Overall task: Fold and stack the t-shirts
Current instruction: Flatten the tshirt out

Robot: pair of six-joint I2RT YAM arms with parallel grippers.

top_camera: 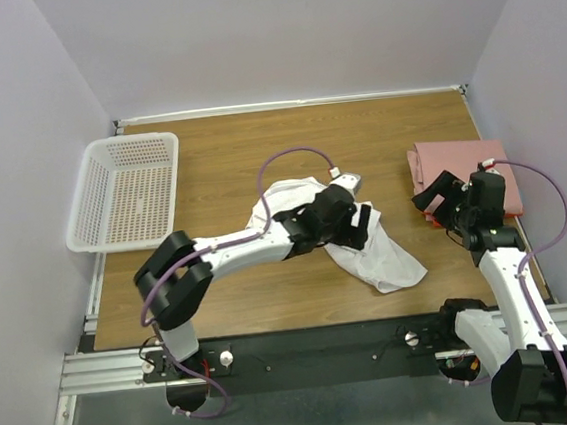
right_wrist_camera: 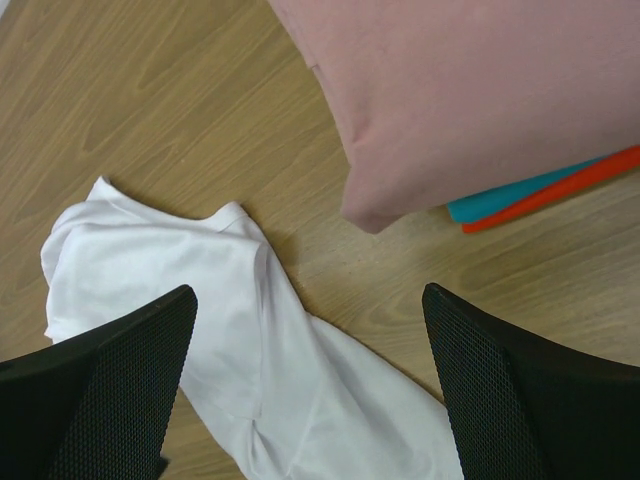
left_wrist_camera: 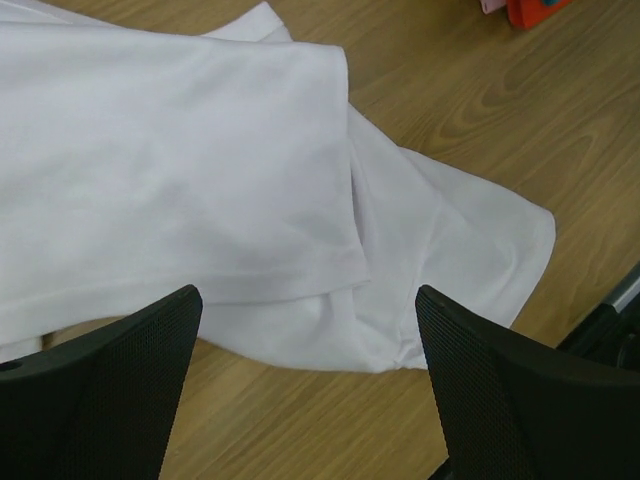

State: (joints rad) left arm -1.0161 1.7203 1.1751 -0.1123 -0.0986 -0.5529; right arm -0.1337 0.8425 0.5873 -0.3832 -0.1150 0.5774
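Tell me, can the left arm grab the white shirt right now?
Probably yes. The left end effector is open and hangs right over the white shirt, which lies loose on the table. Nothing sits on the shirt or between the two, so the way down looks free.

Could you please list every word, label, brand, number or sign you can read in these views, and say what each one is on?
None: no text, label, brand mark or number can be read in any view. The white t-shirt, the pink folded shirt, the blue shirt and the red-orange shirt under it, and the white basket all show plain surfaces.
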